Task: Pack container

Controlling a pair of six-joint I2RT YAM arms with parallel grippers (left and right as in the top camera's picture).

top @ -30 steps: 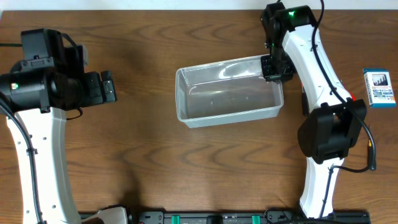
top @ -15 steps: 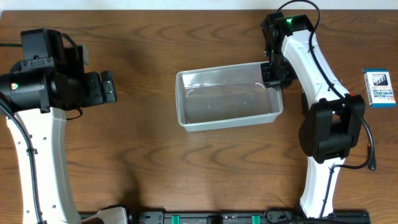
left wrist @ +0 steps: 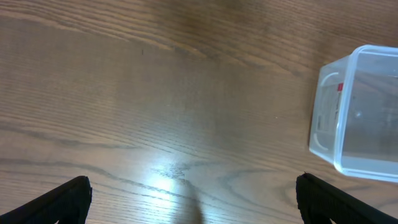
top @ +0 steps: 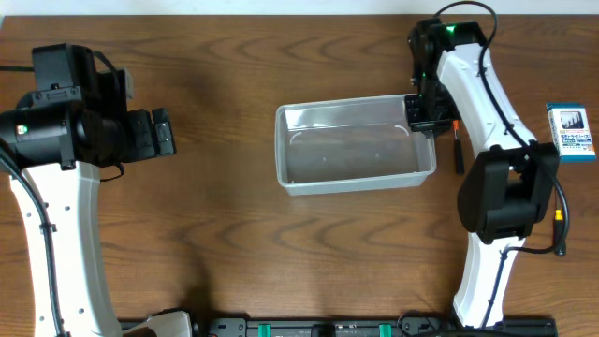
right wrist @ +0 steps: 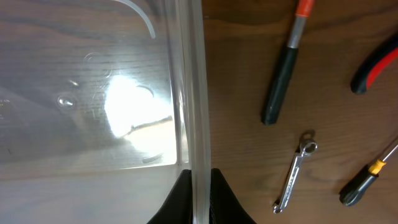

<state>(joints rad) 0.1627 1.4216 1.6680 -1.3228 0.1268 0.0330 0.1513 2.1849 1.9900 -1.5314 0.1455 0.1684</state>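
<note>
Dark wood-grain table (top: 225, 220) — right hand (right wrist: 200, 186) pinched on the rim of the clear container (top: 346, 157), left hand (top: 165, 131) spread wide.

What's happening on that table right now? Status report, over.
Right gripper shut on the container, at its rim. Left gripper open, off to the side. Container empty. Screwdriver and wrench lie beside it, outside.

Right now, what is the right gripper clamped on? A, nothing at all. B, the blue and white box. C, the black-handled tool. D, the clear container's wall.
D: the right wrist view shows the right gripper shut on the container, its clear wall pinched between the two fingers.
</note>
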